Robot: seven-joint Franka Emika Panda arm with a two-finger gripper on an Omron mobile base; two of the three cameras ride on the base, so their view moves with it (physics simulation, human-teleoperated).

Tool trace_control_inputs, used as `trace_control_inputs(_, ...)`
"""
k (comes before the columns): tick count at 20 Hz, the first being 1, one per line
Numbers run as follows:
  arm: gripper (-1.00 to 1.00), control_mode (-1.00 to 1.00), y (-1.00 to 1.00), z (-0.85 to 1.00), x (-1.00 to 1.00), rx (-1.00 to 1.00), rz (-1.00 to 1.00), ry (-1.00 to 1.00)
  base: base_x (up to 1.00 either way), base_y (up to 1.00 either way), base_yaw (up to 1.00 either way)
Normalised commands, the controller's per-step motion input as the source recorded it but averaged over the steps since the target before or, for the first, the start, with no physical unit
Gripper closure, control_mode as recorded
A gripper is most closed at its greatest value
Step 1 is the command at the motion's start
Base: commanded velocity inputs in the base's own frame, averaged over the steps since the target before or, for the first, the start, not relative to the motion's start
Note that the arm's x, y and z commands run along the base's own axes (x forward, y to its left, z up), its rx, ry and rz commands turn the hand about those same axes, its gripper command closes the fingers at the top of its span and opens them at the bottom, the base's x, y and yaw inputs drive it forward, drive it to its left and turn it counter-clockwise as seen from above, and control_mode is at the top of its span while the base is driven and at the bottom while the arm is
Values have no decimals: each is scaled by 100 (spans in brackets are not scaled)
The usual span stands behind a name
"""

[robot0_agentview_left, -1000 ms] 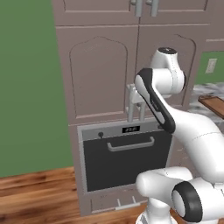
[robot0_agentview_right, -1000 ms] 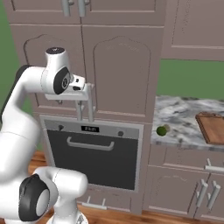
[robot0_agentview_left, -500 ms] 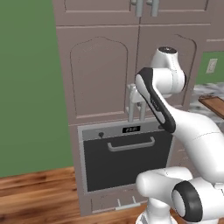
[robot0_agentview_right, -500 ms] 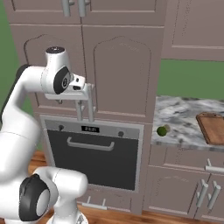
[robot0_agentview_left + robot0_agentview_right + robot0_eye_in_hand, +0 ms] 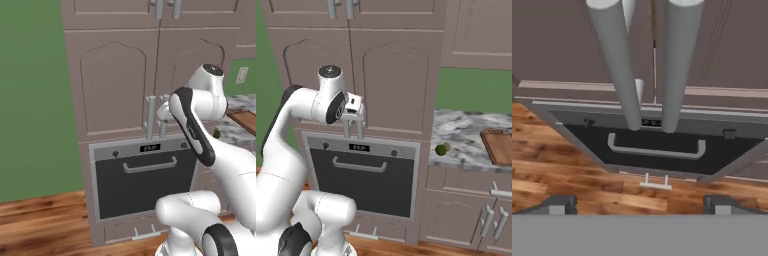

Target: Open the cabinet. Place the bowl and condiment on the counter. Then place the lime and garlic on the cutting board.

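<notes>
The cabinet (image 5: pixel 390 85) was seen closed, its two taupe-brown doors each faced with an arched raised panel of smooth matte finish. Two grey cylindrical bar handles (image 5: pixel 156 117) hung side by side along the seam between the doors, just above a built-in oven (image 5: pixel 145 175) with a dark glass front and a curved grey pull. The gripper (image 5: pixel 354 118) was held close in front of the cabinet's handles, level with their upper halves. In the hand view, the two small dark fingertips (image 5: pixel 558 204) were set far apart at the bottom corners, so the jaws stood wide open with nothing between them; the two round grey bars (image 5: pixel 674 60) were seen large between and above them.

To the right of the cabinet, the counter (image 5: pixel 466 137) was shown as a grey-and-white veined marble slab over taupe drawers. Near the counter's front left corner, closest to the cabinet, the lime (image 5: pixel 440 149) lay as a small round dark-green ball, with the garlic (image 5: pixel 447 146), a pale tan lump, touching or just behind it. Farther right of the cabinet, the cutting board (image 5: pixel 498 146) lay flat on the marble, reddish-brown wood with a raised rim. A warm-toned plank floor (image 5: pixel 577 170) ran below the oven.
</notes>
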Motion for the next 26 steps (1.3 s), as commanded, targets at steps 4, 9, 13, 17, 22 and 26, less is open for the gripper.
trace_control_inputs(4, -100, -100, -15, -32, -1, 4, 0, -17, 0, 0, 0)
trace_control_inputs(9, -100, -100, -5, -27, 0, 1, 0, -20, 0, 0, 0)
trace_control_inputs(13, -100, -100, 0, -8, 0, 0, 0, -26, 0, 0, 0)
trace_control_inputs(17, -100, -100, 0, 0, 0, 0, 0, -26, 0, 0, 0)
trace_control_inputs(22, -100, -100, -1, 0, -1, 0, 0, -22, 0, 0, 0)
trace_control_inputs(26, -100, -100, -5, 0, -6, 0, 0, -17, 0, 0, 0)
